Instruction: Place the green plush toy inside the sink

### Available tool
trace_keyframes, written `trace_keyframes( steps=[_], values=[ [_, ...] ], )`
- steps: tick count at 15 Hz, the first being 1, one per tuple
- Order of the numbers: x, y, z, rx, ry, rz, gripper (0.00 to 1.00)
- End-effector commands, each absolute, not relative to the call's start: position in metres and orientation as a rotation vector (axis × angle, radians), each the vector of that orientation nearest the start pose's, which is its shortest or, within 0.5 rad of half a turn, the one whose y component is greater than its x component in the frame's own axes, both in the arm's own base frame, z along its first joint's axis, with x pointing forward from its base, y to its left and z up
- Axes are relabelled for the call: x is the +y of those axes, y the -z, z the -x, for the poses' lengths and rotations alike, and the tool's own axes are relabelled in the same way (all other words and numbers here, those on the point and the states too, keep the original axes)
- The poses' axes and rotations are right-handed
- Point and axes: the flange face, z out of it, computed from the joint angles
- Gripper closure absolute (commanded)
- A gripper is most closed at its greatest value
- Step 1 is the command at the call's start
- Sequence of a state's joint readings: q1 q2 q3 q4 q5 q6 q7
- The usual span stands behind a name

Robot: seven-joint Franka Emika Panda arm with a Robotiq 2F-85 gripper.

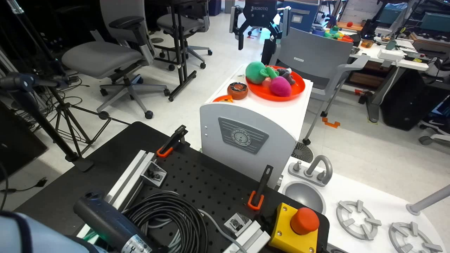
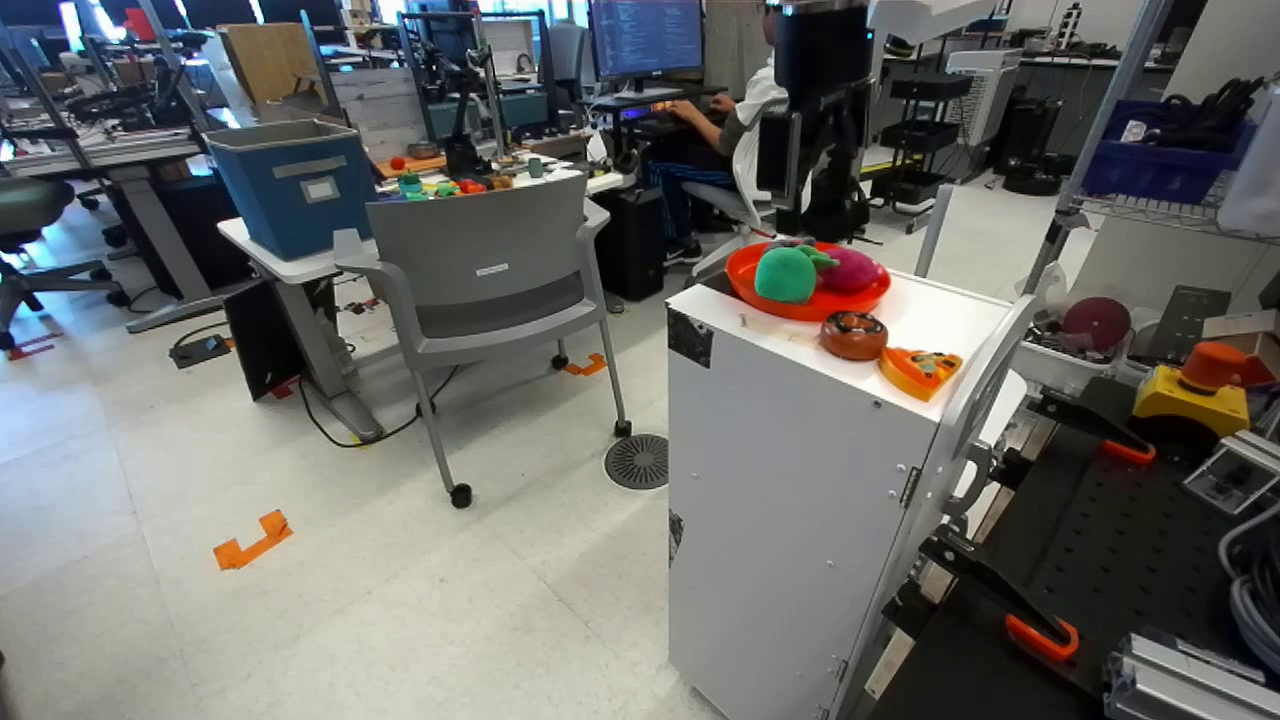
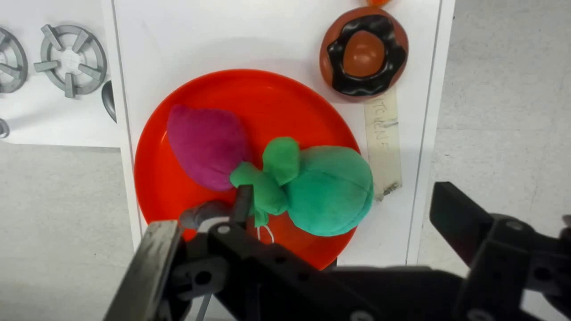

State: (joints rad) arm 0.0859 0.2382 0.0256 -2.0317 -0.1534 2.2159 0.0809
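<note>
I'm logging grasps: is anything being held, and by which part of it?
Nothing is held: the end effector is open, and the green plush toy lies in the red dish.

White desk, in an exterior view: round red plate; five o'clock thereof, brown-black doughnut; four o'clock, orange wedge.

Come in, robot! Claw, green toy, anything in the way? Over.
Claw open, empty. Green toy on red plate, not yet in sink. Pink toy close by, might hinder the grab.
</note>
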Motion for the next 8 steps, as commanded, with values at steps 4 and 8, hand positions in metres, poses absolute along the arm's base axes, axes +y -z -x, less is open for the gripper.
trace_keyframes(
  steps=[4, 8],
  values=[
    [0.056, -0.309, -0.585, -0.250, -0.194, 3.260, 0.00],
    [0.050, -0.302, -0.588, -0.247, -0.238, 3.254, 0.00]
  ],
)
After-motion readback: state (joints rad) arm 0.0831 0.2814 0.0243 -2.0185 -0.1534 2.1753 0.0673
